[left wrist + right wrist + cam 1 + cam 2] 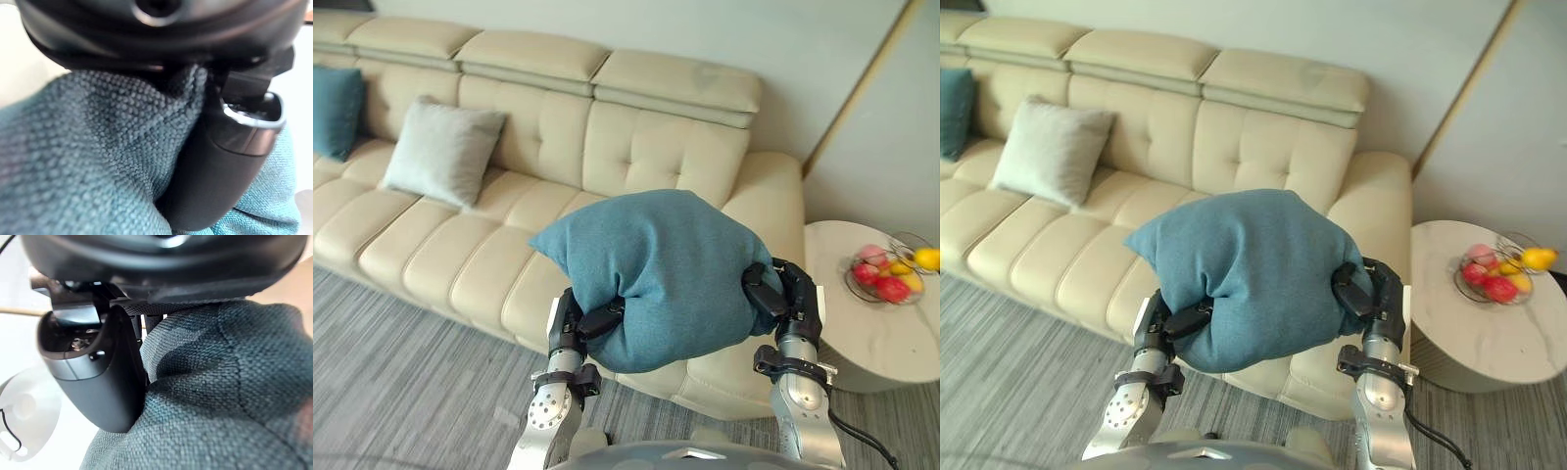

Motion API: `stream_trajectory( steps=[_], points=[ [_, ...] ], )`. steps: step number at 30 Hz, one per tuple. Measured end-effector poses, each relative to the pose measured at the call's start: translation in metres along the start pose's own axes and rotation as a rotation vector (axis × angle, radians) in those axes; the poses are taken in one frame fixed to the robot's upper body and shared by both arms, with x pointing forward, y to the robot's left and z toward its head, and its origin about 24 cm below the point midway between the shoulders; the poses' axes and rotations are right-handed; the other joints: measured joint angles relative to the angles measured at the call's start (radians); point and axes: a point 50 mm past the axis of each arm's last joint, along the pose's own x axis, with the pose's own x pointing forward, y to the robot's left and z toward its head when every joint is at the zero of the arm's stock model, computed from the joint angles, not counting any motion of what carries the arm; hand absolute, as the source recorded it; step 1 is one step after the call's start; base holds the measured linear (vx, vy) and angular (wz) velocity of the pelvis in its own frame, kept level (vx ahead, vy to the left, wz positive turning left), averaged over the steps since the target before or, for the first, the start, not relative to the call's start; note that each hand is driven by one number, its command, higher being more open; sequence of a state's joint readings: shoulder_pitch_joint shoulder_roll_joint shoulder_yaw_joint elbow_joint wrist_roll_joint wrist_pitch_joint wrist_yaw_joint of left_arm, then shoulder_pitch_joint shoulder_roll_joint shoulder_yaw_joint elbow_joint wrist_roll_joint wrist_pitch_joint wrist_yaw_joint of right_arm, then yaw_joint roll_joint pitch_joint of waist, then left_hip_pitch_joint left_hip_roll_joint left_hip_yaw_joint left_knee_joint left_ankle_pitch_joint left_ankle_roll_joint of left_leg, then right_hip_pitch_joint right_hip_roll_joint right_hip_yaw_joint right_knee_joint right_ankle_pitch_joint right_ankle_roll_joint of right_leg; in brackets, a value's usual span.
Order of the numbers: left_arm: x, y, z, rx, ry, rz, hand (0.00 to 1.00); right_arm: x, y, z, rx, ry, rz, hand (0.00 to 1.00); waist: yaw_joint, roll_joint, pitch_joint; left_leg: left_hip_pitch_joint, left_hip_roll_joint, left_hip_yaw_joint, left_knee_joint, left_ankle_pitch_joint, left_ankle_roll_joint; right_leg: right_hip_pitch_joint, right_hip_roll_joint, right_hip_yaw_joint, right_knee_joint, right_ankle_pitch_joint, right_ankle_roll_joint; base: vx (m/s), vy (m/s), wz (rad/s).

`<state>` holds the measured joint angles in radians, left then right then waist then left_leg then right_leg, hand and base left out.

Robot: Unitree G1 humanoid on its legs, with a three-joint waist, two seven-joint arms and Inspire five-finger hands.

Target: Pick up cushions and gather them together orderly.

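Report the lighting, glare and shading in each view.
Left eye view: soft, even light on the sofa; the teal cushion is shaded along its underside. Left wrist view: a bright glint on the left hand, on its thumb. Right wrist view: the right hand dark against a glaring pale background.

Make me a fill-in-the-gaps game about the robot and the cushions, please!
1. The left hand and right hand squeeze the puffy teal fabric cushion ____ them.
2. The pale grey square fabric cushion leans on the cream leather sofa, on the robot's ____ side.
3. The wire bowl on the round white side table holds ____.
Missing words: between; left; fruit.
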<state>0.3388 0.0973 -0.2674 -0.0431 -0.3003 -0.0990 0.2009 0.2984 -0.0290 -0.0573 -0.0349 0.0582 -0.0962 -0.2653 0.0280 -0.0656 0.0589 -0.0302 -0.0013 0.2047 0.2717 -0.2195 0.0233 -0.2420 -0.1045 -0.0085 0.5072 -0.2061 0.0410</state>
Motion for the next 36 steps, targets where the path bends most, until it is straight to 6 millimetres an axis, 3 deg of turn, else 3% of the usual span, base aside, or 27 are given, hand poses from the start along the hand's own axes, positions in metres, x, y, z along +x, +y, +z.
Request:
stream_trajectory(
  steps=[1, 4, 6, 7, 8, 9, 10, 13, 14, 15, 16, 17, 19, 24, 29, 33, 36],
  points=[
    [0.001, -0.004, -0.002, -0.011, 0.008, -0.005, 0.0, 0.001, -0.002, 0.001, -0.008, -0.005, -0.005, 0.0, -0.012, 0.005, -0.004, -0.007, 0.002, -0.014, 0.012, -0.011, -0.008, 0.012, 0.001, -0.02, -0.037, -0.007, -0.026, 0.13, -0.038, 0.1],
    [0.0, -0.01, -0.004, -0.017, 0.02, -0.026, 0.0, 0.001, -0.009, 0.0, -0.045, -0.004, -0.005, 0.0, -0.014, 0.053, -0.01, -0.026, 0.023, -0.048, 0.043, -0.015, -0.019, 0.038, 0.018, -0.049, -0.091, 0.008, -0.023, 0.17, -0.03, 0.16],
    [0.0, -0.01, -0.005, -0.015, 0.028, -0.029, 0.0, -0.001, -0.012, -0.002, -0.051, 0.007, -0.008, 0.0, -0.014, 0.065, -0.012, -0.024, 0.029, -0.062, 0.059, -0.017, -0.026, 0.063, 0.02, -0.065, -0.11, 0.008, -0.023, 0.19, -0.048, 0.24],
    [0.0, -0.01, -0.005, -0.016, 0.029, -0.036, 0.0, -0.006, -0.015, -0.006, -0.06, 0.024, -0.013, 0.0, -0.011, 0.084, 0.0, -0.039, 0.051, -0.073, 0.182, -0.032, -0.052, 0.14, 0.029, -0.091, -0.157, 0.008, -0.023, 0.14, -0.035, 0.29],
    [-0.001, -0.01, -0.005, -0.016, 0.03, -0.037, 0.0, -0.007, -0.016, -0.006, -0.062, 0.025, -0.013, 0.0, -0.009, 0.09, 0.002, -0.056, 0.058, -0.074, 0.245, -0.031, -0.056, 0.162, 0.031, -0.095, -0.171, 0.008, -0.023, 0.16, -0.026, 0.23],
    [-0.001, -0.009, -0.006, -0.019, 0.033, -0.037, 0.0, -0.01, -0.017, -0.004, -0.064, 0.019, -0.012, 0.0, -0.002, 0.1, 0.001, -0.098, 0.072, -0.071, 0.372, -0.012, -0.087, 0.194, 0.031, -0.095, -0.193, 0.008, -0.023, 0.19, 0.047, -0.15],
    [-0.003, -0.008, -0.006, -0.022, 0.034, -0.039, 0.0, -0.011, -0.017, 0.003, -0.059, -0.008, -0.009, 0.0, 0.02, 0.105, 0.002, -0.168, 0.102, -0.063, 0.51, -0.025, -0.097, 0.225, 0.026, -0.075, -0.217, 0.008, -0.024, 0.2, 0.085, -0.23],
    [-0.002, -0.008, -0.005, -0.026, 0.026, -0.043, 0.0, -0.009, -0.015, 0.008, -0.051, -0.031, -0.006, 0.0, 0.032, 0.102, 0.003, -0.198, 0.137, -0.084, 0.436, -0.085, -0.08, 0.225, 0.016, -0.042, -0.216, 0.008, -0.023, 0.18, 0.176, -0.35],
    [-0.002, -0.008, -0.005, -0.027, 0.026, -0.043, 0.0, -0.009, -0.015, 0.008, -0.051, -0.034, -0.006, 0.0, 0.031, 0.1, 0.004, -0.19, 0.142, -0.121, 0.307, -0.08, -0.075, 0.22, 0.007, -0.03, -0.21, 0.005, -0.016, 0.11, 0.256, -0.33],
    [-0.002, -0.008, -0.005, -0.028, 0.025, -0.044, 0.0, -0.008, -0.016, 0.009, -0.053, -0.035, -0.006, 0.0, 0.03, 0.11, -0.002, -0.164, 0.143, -0.173, 0.155, 0.006, -0.073, 0.212, 0.007, -0.016, -0.203, -0.009, 0.017, 0.13, 0.303, -0.39],
    [-0.002, -0.005, -0.006, -0.015, 0.035, -0.036, 0.0, -0.008, -0.013, 0.004, -0.046, -0.011, -0.008, 0.0, 0.028, 0.087, -0.007, -0.156, 0.121, -0.16, 0.148, 0.022, -0.107, 0.209, -0.012, 0.011, -0.209, -0.021, 0.046, 0.1, 0.268, -0.23],
    [-0.002, -0.003, -0.006, -0.005, 0.034, -0.036, 0.0, -0.011, -0.011, 0.001, -0.03, 0.004, -0.014, 0.0, 0.017, 0.06, -0.01, -0.16, 0.096, -0.161, 0.153, 0.022, -0.104, 0.211, -0.036, 0.02, -0.224, -0.02, 0.051, 0.08, 0.198, -0.14],
    [-0.002, -0.002, -0.007, -0.003, 0.039, -0.031, 0.0, -0.01, -0.009, -0.002, -0.024, 0.016, -0.015, 0.0, 0.019, 0.038, -0.012, -0.166, 0.068, -0.171, 0.172, 0.022, -0.103, 0.216, -0.06, 0.041, -0.253, -0.005, 0.072, 0.1, 0.202, -0.16],
    [-0.002, -0.002, -0.007, 0.002, 0.041, -0.031, 0.0, -0.008, -0.007, -0.004, -0.02, 0.025, -0.014, 0.0, 0.019, 0.032, -0.016, -0.152, 0.035, -0.169, 0.128, 0.023, -0.084, 0.224, -0.082, 0.067, -0.326, 0.034, 0.093, 0.04, 0.111, -0.15],
    [-0.004, 0.001, -0.011, 0.041, 0.061, -0.051, 0.0, -0.004, -0.006, -0.012, -0.068, 0.048, -0.01, 0.0, 0.018, 0.029, -0.023, -0.131, 0.032, -0.157, 0.025, 0.062, -0.073, 0.201, -0.079, 0.098, -0.388, 0.083, 0.088, -0.01, 0.0, -0.23],
    [0.004, 0.004, -0.012, 0.099, 0.064, -0.045, 0.0, 0.005, -0.001, -0.015, -0.12, 0.051, -0.004, 0.0, 0.01, 0.029, -0.024, -0.156, 0.035, -0.132, -0.058, 0.118, -0.074, 0.14, -0.075, 0.127, -0.434, 0.137, 0.085, -0.03, -0.014, -0.23],
    [0.021, 0.0, -0.002, 0.143, 0.015, -0.037, 0.0, 0.015, 0.008, -0.007, -0.147, 0.019, -0.012, 0.0, 0.009, 0.027, -0.011, -0.208, 0.047, -0.125, -0.08, 0.148, -0.078, 0.082, -0.063, 0.133, -0.46, 0.182, 0.074, -0.05, -0.006, -0.14]
  ],
)
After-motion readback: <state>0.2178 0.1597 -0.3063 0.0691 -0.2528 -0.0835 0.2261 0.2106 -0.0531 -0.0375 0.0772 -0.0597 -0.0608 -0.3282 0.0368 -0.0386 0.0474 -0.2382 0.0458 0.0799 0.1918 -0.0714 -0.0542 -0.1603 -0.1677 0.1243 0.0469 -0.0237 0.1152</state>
